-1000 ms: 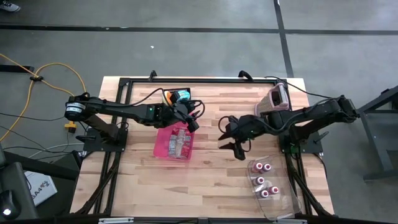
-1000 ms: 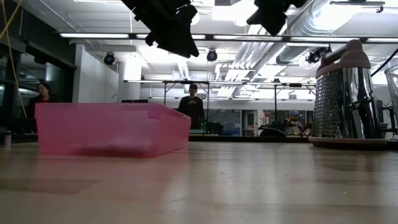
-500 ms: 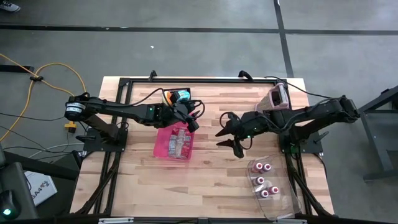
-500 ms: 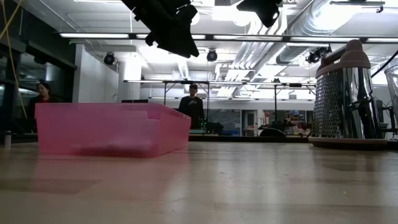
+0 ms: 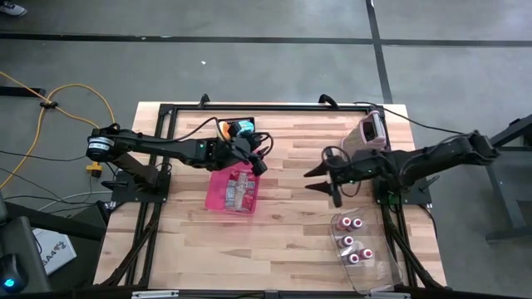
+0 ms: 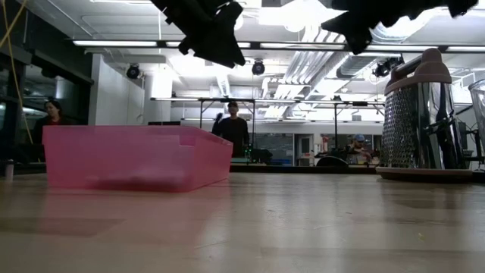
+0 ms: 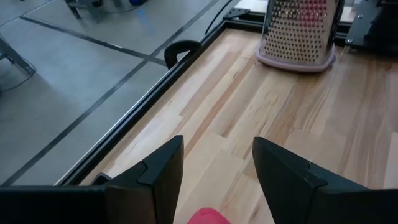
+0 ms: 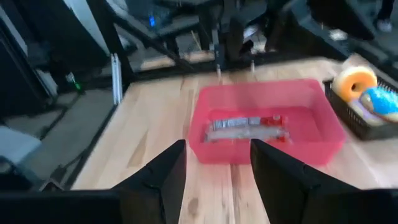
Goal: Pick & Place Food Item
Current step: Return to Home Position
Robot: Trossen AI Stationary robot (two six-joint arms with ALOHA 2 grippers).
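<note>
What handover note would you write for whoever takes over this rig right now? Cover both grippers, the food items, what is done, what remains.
Left gripper: open, empty, above the end of the pink bin nearest the black bin.
Right gripper: open, empty, above bare table.
The black bin holds an orange donut and a blue donut.
Done: donuts binned.
Left: both arms likely go home. Five small round items lie in the clear tray; whether they belong to the job is unclear.

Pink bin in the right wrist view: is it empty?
No, the pink bin holds flat silver and red packets on its floor.
</note>
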